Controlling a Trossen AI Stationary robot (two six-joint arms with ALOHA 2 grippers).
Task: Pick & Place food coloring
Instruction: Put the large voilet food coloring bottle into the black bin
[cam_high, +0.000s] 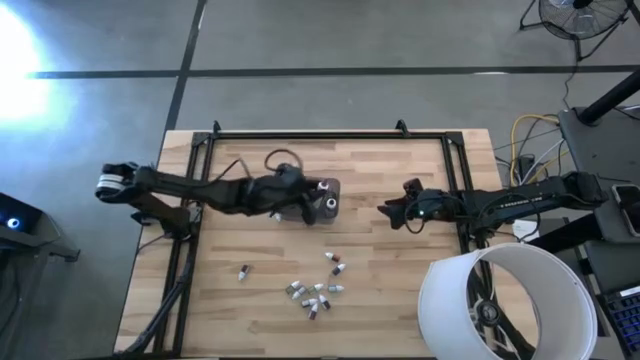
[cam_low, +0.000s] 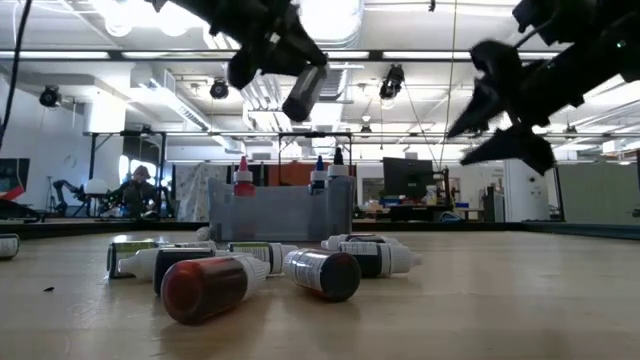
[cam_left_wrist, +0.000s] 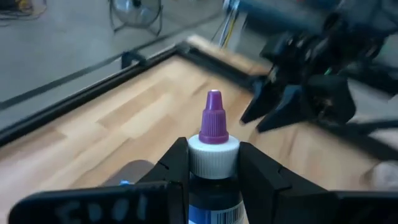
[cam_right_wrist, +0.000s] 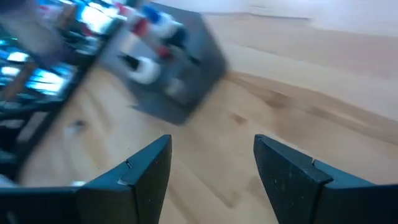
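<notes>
One food coloring bottle (cam_left_wrist: 212, 163), white-collared with a conical purple tip and dark contents, is clamped at the neck between the fingers of the left gripper (cam_left_wrist: 213, 171), which is raised above the grey tub (cam_high: 318, 200). Directly beneath that gripper the tub, a matte rectangular box, already holds several upright bottles (cam_low: 242, 178) with red, blue and white caps. Nearer the table's front edge than either gripper, a loose cluster of bottles (cam_high: 318, 291) lies on its sides, and one stray bottle (cam_high: 243, 270) sits apart. The step in hand appears to be placement: the next move likely calls for lowering the held bottle upright into a free spot, then releasing. The right gripper (cam_right_wrist: 211, 171) hovers beside the tub, facing it, fingers partly open and empty. Bottles are smooth, cylindrical plastic; the table (cam_high: 390, 310) is pale, planked wood.
</notes>
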